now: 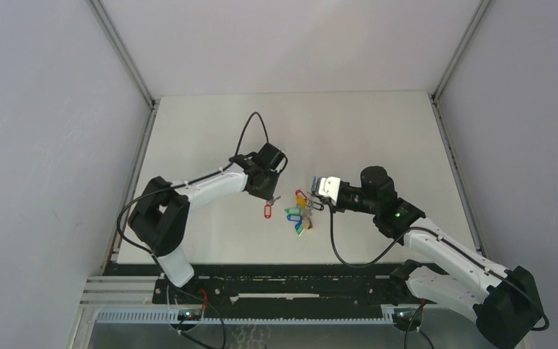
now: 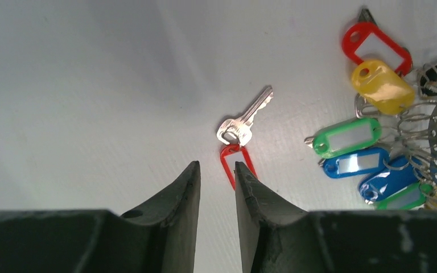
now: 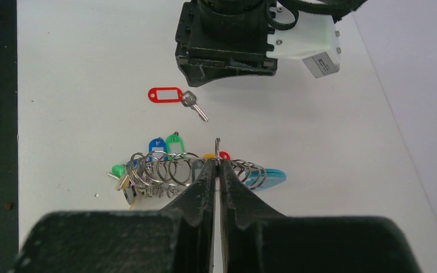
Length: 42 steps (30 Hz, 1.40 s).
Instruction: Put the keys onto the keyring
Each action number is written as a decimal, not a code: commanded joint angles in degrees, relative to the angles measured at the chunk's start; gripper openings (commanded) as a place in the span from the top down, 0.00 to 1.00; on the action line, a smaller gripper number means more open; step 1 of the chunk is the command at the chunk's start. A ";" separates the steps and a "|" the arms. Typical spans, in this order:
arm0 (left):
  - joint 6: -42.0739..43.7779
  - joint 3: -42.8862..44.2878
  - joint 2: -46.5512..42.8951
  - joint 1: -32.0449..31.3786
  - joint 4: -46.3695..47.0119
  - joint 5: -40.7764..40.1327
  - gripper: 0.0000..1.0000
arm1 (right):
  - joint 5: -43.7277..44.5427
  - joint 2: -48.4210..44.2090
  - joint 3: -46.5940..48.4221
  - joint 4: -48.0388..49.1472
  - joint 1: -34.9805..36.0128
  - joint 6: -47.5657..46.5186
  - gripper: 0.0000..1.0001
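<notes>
White tabletop (image 1: pixel 211 131) is our working ground, with grey walls (image 1: pixel 43 145) round it. Nearest in the right wrist view, the right gripper (image 3: pixel 217 166) is pinched together on a thin metal part of the keyring (image 3: pixel 165 170), whose wire loops and coloured tags (image 3: pixel 157 145) bunch low over the table. Beyond the bunch and apart from it, the key (image 3: pixel 195 106) lies flat with its red tag (image 3: pixel 165 94) alongside. Farthest off, the left gripper (image 2: pixel 217 170) hangs over the key, fingers a little apart and holding nothing. We judge the key light, stiff and slick, thin against the table. The plastic tag looks the easier hold, though the key would dangle loosely from it.
</notes>
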 commanded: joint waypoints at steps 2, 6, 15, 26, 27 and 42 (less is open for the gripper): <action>-3.65 7.58 3.06 -3.08 -1.83 -5.94 0.67 | -0.04 -1.59 0.71 2.57 0.33 -0.84 1.00; -5.74 10.01 5.94 -4.03 -3.39 -6.18 0.67 | 0.21 -1.76 0.70 2.42 0.44 -0.93 1.00; -7.33 11.64 9.20 -5.56 -5.69 -7.37 0.68 | 0.34 -1.62 0.76 2.40 0.44 -0.94 1.00; -7.05 13.05 12.12 -6.09 -6.41 -8.08 0.74 | 0.38 -1.86 0.70 2.33 0.46 -0.91 1.00; -7.05 13.17 12.46 -6.13 -6.58 -8.34 0.74 | 0.37 -1.82 0.70 2.31 0.43 -0.95 1.00; -7.18 13.49 13.55 -6.43 -8.34 -11.64 0.78 | 0.30 -1.88 0.70 2.31 0.43 -0.94 1.00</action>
